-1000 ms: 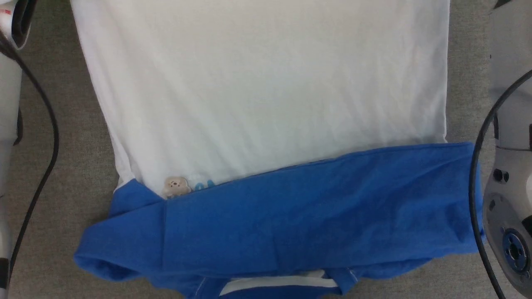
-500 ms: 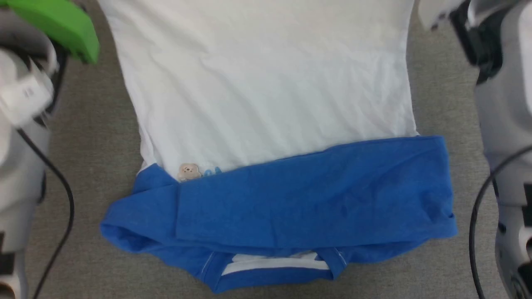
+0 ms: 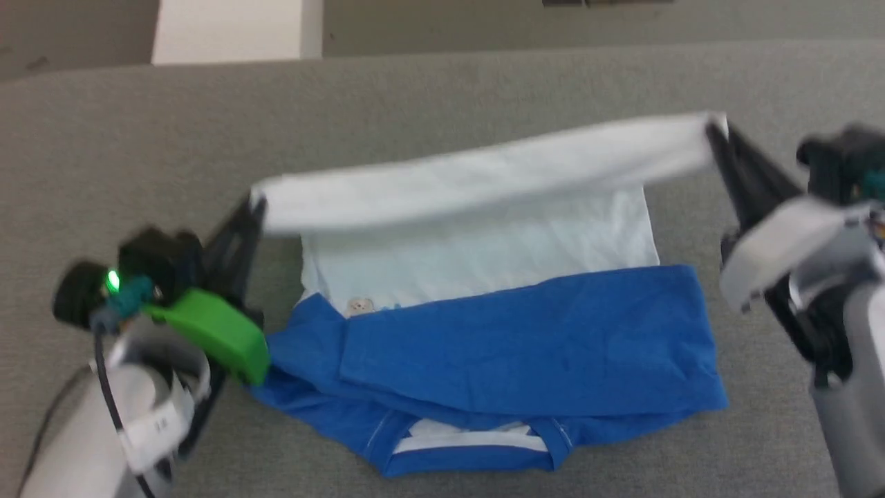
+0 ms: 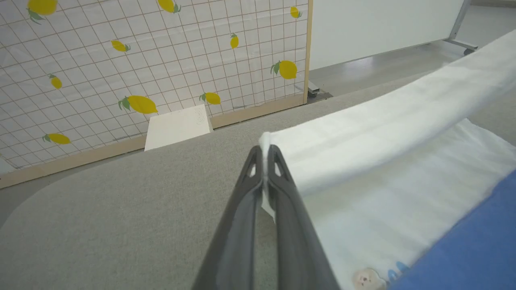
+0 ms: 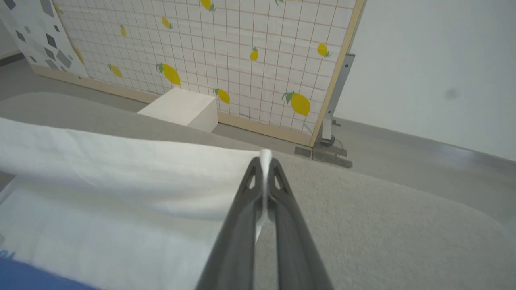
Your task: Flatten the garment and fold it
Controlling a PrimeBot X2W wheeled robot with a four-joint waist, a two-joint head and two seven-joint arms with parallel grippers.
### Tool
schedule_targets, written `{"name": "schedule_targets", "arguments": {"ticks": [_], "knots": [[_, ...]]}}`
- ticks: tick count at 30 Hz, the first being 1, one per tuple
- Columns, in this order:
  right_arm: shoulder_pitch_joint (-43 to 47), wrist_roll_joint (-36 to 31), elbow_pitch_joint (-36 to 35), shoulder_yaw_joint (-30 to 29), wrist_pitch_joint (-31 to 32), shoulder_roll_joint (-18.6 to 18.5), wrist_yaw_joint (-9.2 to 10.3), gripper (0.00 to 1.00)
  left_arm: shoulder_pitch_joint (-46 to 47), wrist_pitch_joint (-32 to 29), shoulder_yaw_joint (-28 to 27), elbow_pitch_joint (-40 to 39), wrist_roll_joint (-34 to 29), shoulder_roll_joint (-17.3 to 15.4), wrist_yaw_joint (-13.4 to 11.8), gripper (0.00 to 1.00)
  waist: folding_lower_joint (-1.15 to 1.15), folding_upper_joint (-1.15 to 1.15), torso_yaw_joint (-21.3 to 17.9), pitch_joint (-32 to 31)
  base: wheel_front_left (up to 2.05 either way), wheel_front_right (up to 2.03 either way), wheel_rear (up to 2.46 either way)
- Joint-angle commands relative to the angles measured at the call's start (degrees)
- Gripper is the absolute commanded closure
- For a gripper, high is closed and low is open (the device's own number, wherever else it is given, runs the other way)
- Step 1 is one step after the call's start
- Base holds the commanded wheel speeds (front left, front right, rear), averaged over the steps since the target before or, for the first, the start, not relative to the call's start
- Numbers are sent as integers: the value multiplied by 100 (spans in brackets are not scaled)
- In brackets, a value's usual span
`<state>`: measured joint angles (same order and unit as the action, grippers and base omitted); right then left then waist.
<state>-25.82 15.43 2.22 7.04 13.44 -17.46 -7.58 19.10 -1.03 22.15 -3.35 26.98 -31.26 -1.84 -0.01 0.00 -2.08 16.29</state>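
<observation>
white corners of the shirt are clamped by the left gripper and right gripper; a lemon-print screen is seen from the wrists.

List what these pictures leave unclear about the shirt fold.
- Printed mark on the shirt: too small and blurred in head view, blurred at the bottom edge in left wrist view.
- Collar: partly under the folded blue sleeves, head view.
- Left gripper and right gripper: blurred in head view.
</observation>
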Motion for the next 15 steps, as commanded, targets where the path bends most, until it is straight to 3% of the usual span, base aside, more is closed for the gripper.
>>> {"name": "schedule_targets", "arguments": {"ticks": [1, 8, 15], "knots": [[327, 71, -190, -91, 102, 0, 9, 100, -289, -52, 47, -109, 88, -55, -25, 100, 1, 0, 302, -695, 0, 0, 0], [1892, -19, -1056, -623, 660, 229, 9, 100, -1522, -175, 180, -551, 490, -101, -146, 100, 1, 0, 406, -955, 0, 0, 0], [3006, -345, -1096, -959, 1032, 595, 9, 100, -2193, -173, 509, -291, 690, -8, -37, 100, 1, 0, 401, -953, 0, 0, 0]]}}
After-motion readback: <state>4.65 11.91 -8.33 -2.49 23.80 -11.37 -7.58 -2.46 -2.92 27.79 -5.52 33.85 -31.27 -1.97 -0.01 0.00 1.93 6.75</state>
